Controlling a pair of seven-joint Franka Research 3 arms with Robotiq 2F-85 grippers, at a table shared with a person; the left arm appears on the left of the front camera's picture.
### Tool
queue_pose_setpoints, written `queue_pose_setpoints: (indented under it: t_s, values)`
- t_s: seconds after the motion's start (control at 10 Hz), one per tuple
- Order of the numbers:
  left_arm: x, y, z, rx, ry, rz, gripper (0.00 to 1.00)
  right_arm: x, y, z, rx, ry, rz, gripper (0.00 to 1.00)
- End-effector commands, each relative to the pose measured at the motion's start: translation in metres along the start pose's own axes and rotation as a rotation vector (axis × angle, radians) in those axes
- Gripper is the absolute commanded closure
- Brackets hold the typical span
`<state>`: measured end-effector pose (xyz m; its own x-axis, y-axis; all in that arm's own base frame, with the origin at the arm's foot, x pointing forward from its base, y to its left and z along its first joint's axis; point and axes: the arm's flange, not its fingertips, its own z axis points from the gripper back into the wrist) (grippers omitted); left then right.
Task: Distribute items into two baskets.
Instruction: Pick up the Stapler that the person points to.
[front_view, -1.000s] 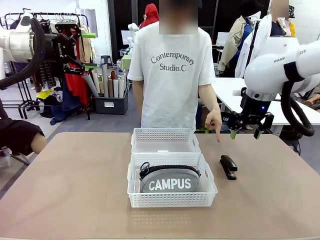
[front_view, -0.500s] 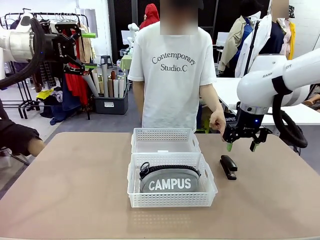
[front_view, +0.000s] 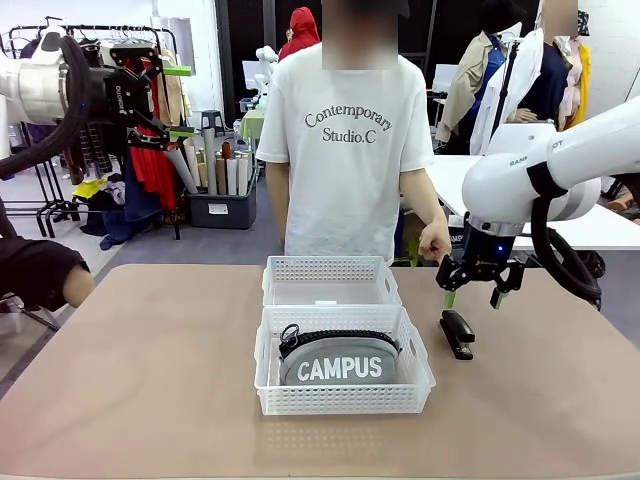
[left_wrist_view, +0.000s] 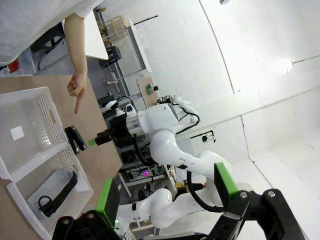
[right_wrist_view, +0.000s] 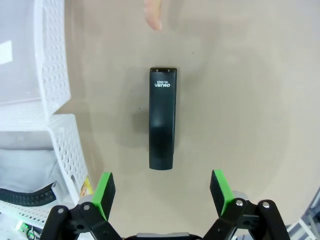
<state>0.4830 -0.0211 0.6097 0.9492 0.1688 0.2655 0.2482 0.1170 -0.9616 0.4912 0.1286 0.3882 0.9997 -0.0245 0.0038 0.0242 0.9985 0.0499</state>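
The black stapler (front_view: 457, 333) lies flat on the table (front_view: 150, 380), to the right of the near basket (front_view: 345, 402). It is close to the right wall of this basket but does not touch it, and its long side runs about parallel to that wall. In the right wrist view there is a small white print on the end of the stapler that is farther from the camera.

The grey pouch (front_view: 338, 362) with the white letters "CAMPUS" lies inside the near basket and covers most of its bottom. Its black zipper runs along the upper edge. The far basket (front_view: 330, 268) stands directly behind the near basket and touches it. A small white label lies on its clear bottom.

The right gripper (front_view: 472, 297) hangs above the stapler, to the right of the near basket and a little beyond it, with its fingers pointing down. Its jaws are spread wide, with one green pad on each side of the stapler, and it holds nothing and touches nothing.

The left gripper (front_view: 180, 100) is high in the air, far to the left of the near basket and well beyond it. Its fingers point sideways toward the middle, and its jaws are also wide apart and empty.

A person's hand (front_view: 435, 243) hangs beyond the stapler, a little to the right of the near basket, just beside the right gripper. One finger points down toward the table.
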Motion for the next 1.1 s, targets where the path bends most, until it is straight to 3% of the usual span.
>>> queue_pose_setpoints:
  t_s: [0.0,0.2,0.6,1.0]
  values:
    - [0.000,-0.002,0.000,-0.002,0.000,0.001,0.00,-0.005,-0.002,-0.007,-0.004,0.009,-0.001,0.00]
    - [0.000,-0.002,0.000,-0.002,0.000,0.001,0.00,-0.001,0.000,-0.002,-0.001,0.005,0.000,0.00]
    - [0.000,-0.002,0.000,-0.002,0.000,0.001,0.00,0.017,0.002,-0.037,-0.029,0.086,-0.019,0.00]
    - [0.000,-0.002,0.000,-0.002,0.000,0.001,0.00,0.016,0.003,-0.050,-0.033,0.105,-0.024,0.00]
